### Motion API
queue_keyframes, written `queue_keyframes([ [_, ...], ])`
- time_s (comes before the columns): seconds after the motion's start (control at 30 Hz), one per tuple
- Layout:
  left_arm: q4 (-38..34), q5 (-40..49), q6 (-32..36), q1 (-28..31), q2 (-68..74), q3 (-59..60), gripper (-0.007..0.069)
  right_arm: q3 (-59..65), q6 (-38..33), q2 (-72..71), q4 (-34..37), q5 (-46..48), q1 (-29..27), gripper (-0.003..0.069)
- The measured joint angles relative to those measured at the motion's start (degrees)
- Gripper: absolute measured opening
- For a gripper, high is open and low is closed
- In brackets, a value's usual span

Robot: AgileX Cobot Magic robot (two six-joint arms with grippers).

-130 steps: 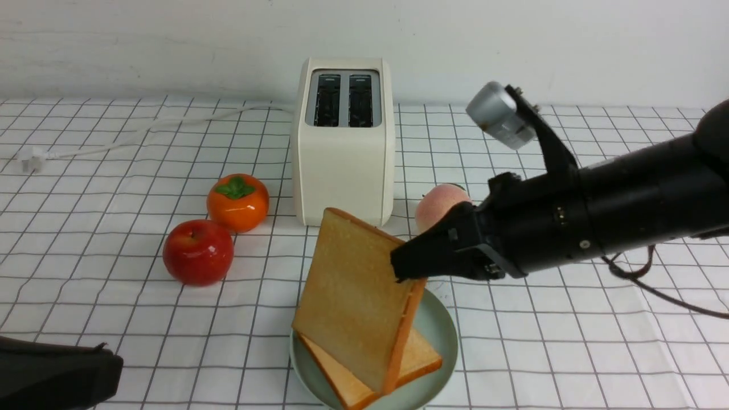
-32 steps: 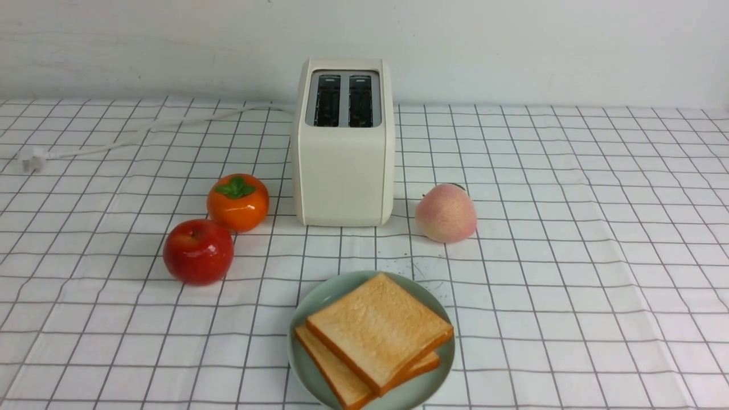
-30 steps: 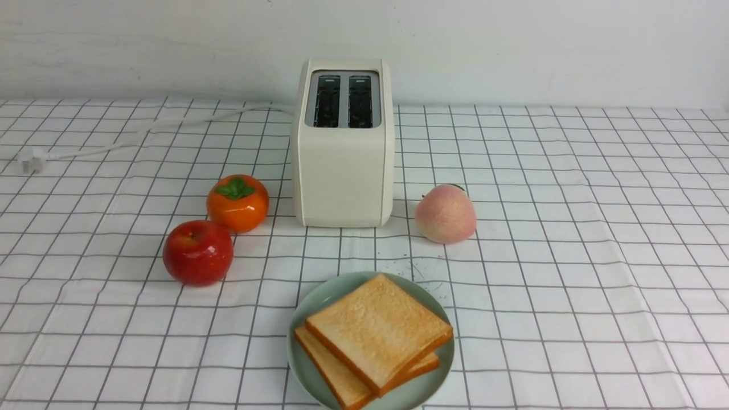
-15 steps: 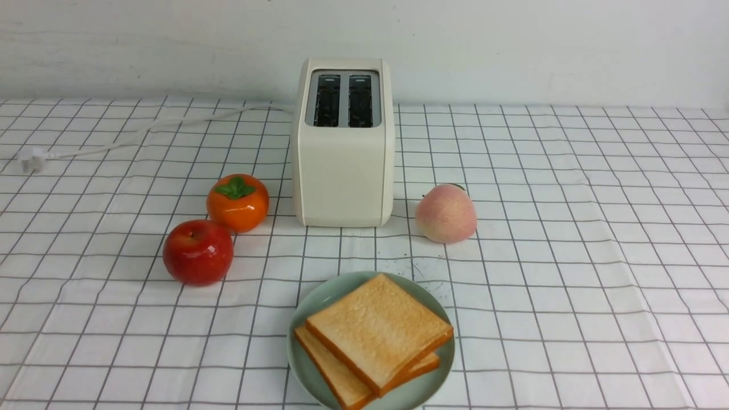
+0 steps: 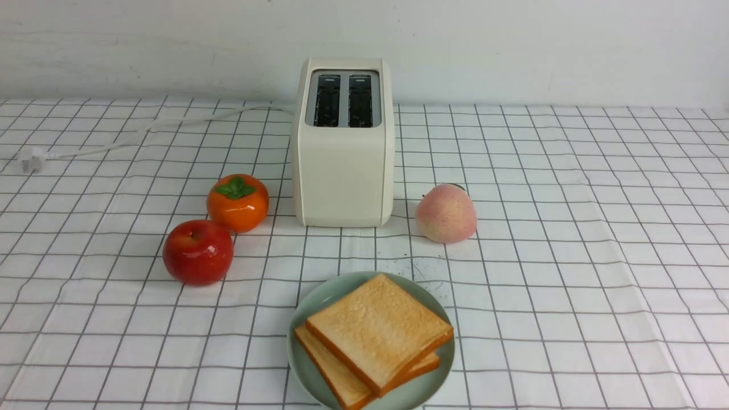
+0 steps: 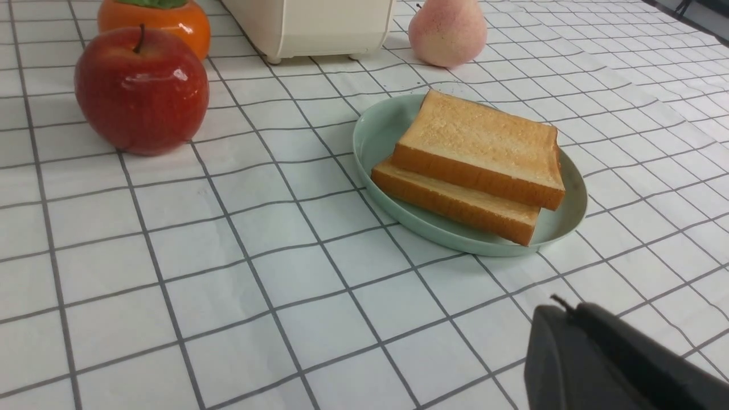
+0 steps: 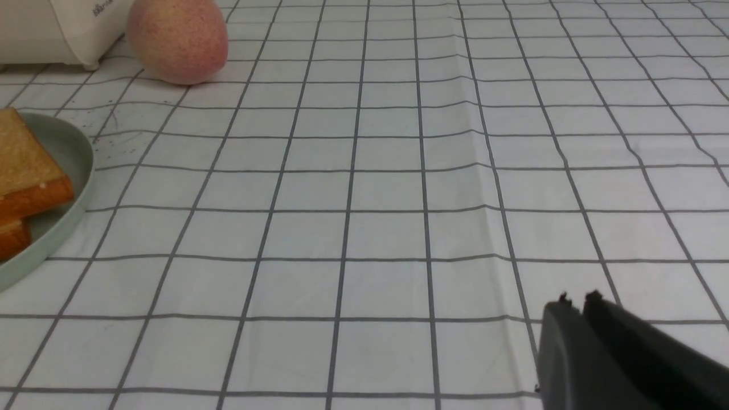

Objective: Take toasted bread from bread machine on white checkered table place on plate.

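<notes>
On the white cloth with a dark square grid [image 5: 569, 296] there are two golden-tan square slices of toast [image 5: 379, 330], one round pale green plate [image 5: 418, 393], one cream-white toaster [image 5: 344, 176], one shiny red apple [image 5: 198, 253], one orange persimmon [image 5: 237, 208] and one pink peach [image 5: 446, 214].

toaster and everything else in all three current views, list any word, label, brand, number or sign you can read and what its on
Readable text: none.
Toaster: small dark marking low on its side in the right wrist view, cut by the picture edge and too small to read.
Plate, apple, persimmon, peach: no lettering seen.
</notes>
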Motion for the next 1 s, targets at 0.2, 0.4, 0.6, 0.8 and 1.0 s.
queue_keyframes([
  [0.2, 9.5, -8.1, -7.5, 4.8, -0.1, 0.1, -0.0013, 0.0, 0.0, 0.0, 0.0, 0.0, 0.0, 0.0043],
  [0.4, 12.3, -12.3, -15.2, 20.2, -0.1, 5.4, -0.0013, 0.0, 0.0, 0.0, 0.0, 0.0, 0.0, 0.0057],
  [0.6, 10.8, -3.5, -15.3, 22.3, -0.1, 6.3, -0.0013, 0.0, -0.1, 0.0, 0.0, 0.0, 0.0, 0.0066],
  [0.8, 10.3, -3.4, -15.3, 21.8, -0.1, 6.3, -0.0013, 0.0, -0.1, 0.0, 0.0, 0.0, 0.0, 0.0076],
  [1.0, 10.3, -3.4, -15.3, 21.8, -0.1, 6.3, -0.0013, 0.0, -0.1, 0.0, 0.0, 0.0, 0.0, 0.0085],
])
